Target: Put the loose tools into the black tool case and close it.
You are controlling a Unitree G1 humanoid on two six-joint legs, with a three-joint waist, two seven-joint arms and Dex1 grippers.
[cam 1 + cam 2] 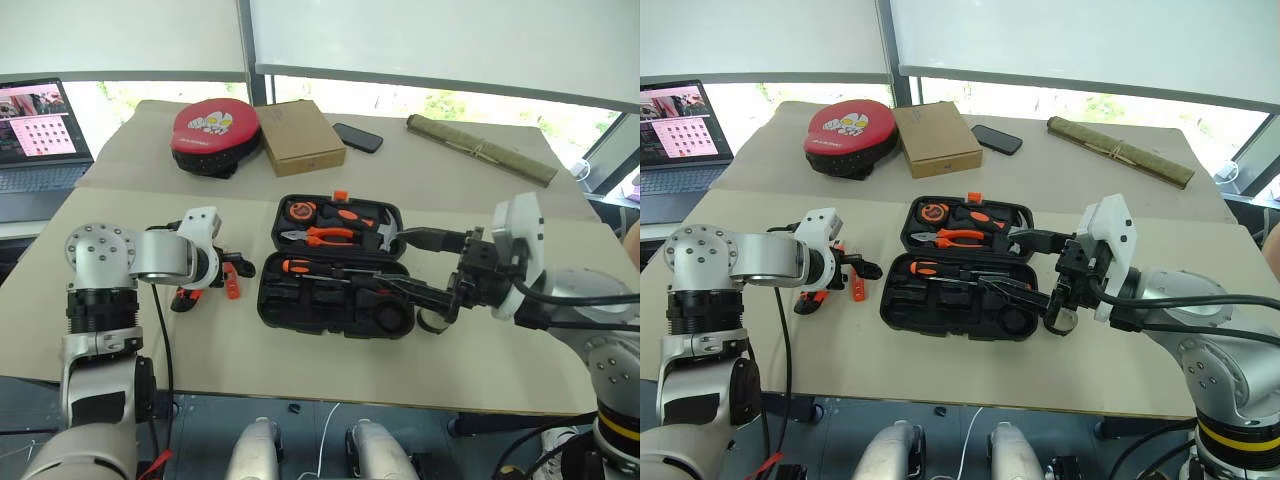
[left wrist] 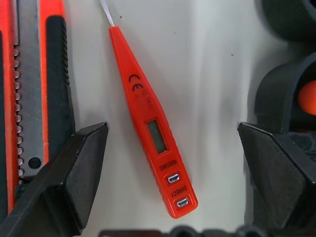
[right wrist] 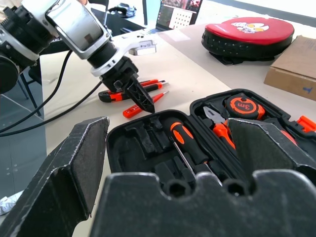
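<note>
The black tool case lies open at the table's middle, with two orange-and-black screwdrivers in its near half. The slim orange tester pen lies flat on the table left of the case, beside the orange-black utility knife. My left gripper points down just over the pen, open, its fingers either side of the pen and clear of it. My right gripper hangs open over the case's right end, holding nothing.
Orange-handled pliers, a tape measure and a hammer fill the case's far half. Behind it are a cardboard box, a round red-and-black pad, a phone and a rolled mat. A laptop stands far left.
</note>
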